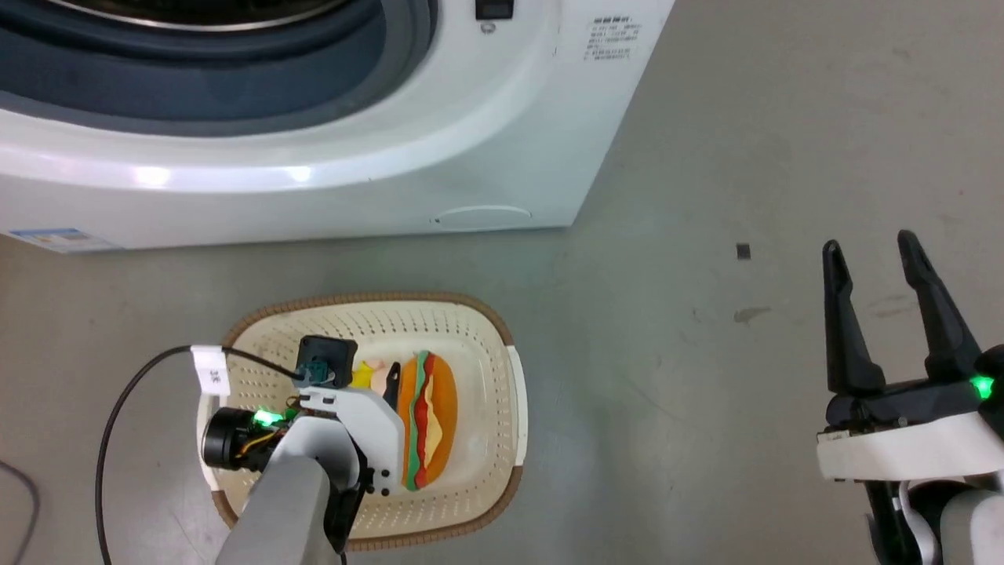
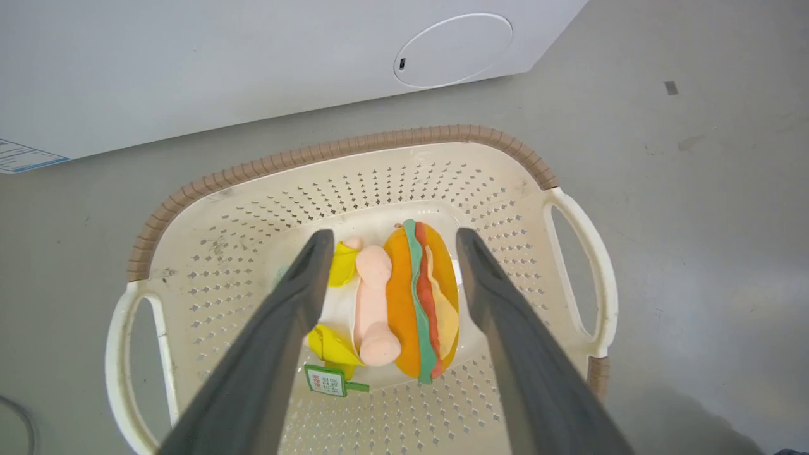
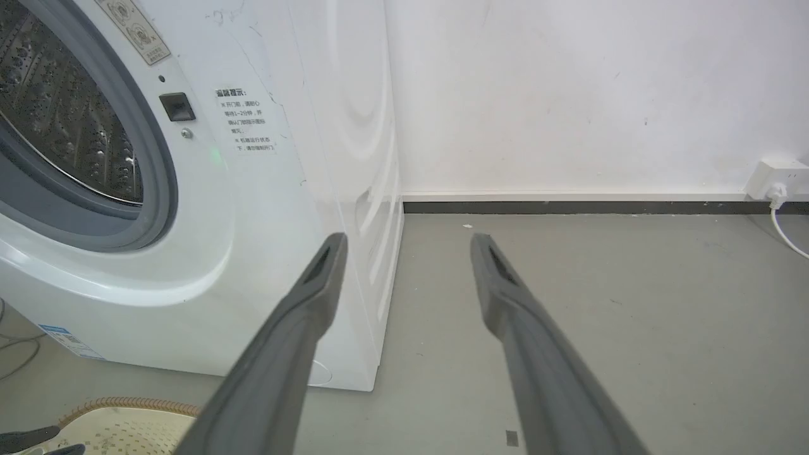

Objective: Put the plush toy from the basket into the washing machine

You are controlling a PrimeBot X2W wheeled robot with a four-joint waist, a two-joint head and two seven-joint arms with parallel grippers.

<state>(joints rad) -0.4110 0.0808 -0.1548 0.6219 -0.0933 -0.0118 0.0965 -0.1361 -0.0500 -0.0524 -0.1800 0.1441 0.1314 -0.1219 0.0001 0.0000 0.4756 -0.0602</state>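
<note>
The plush toy (image 1: 427, 420), an orange-bunned hamburger joined to a pink figure (image 2: 373, 303) in yellow, lies on the bottom of the cream basket (image 1: 361, 299) on the floor. My left gripper (image 2: 392, 235) hangs open over the basket (image 2: 354, 144), its fingers reaching down on either side of the toy (image 2: 426, 297) without touching it. A green tag (image 2: 325, 380) sticks out near the left finger. The white washing machine (image 1: 471, 157) stands just behind, its grey gasket and steel drum (image 3: 63, 114) exposed. At the far right my right gripper (image 1: 869, 243) is open and empty above bare floor.
A black cable (image 1: 118, 416) loops off my left wrist over the basket's left side. The grey floor right of the machine (image 3: 284, 189) runs to a white wall with a socket and plug (image 3: 774, 180). The basket's rim (image 3: 126, 404) peeks in at the lower left of the right wrist view.
</note>
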